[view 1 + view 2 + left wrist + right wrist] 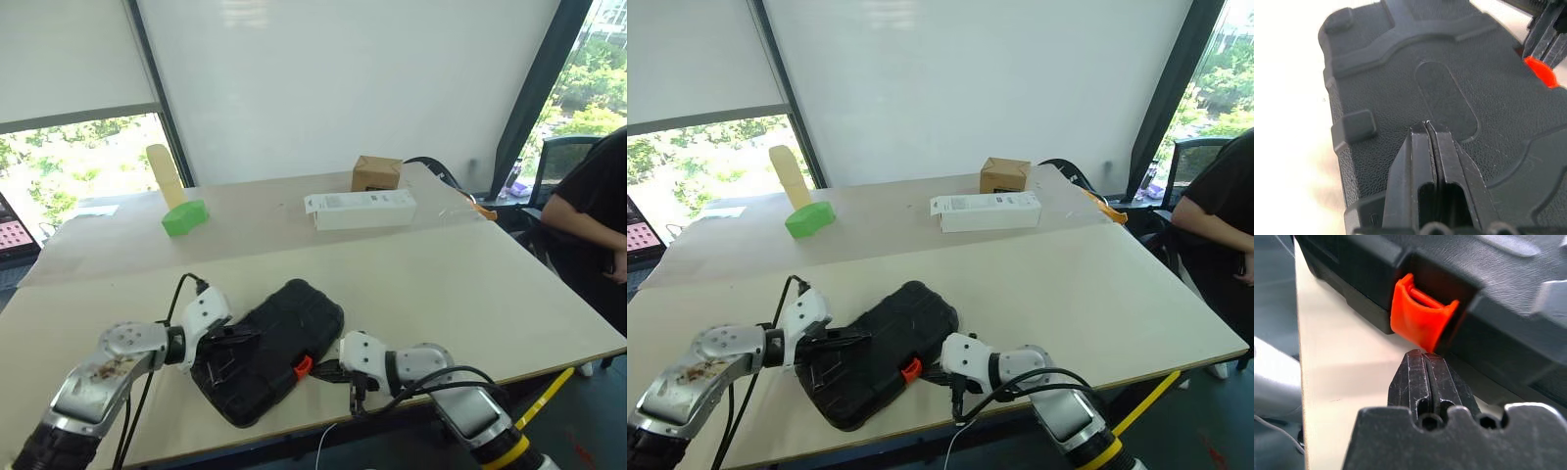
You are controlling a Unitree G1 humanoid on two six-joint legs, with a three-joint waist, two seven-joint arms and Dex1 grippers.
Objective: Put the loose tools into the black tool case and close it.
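Right wrist view: right hand, fingers together, at orange latch.

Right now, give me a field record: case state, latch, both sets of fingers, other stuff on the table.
case: black tool case lid down, near table edge
latch: orange latch on the case side facing the right arm, looks not pressed flat
left gripper: fingers shut, tips over the case lid
right gripper: fingers shut, tips at the latch
loose tools: none on the table
far side: white long carton, brown box, green object
person: seated at the right edge
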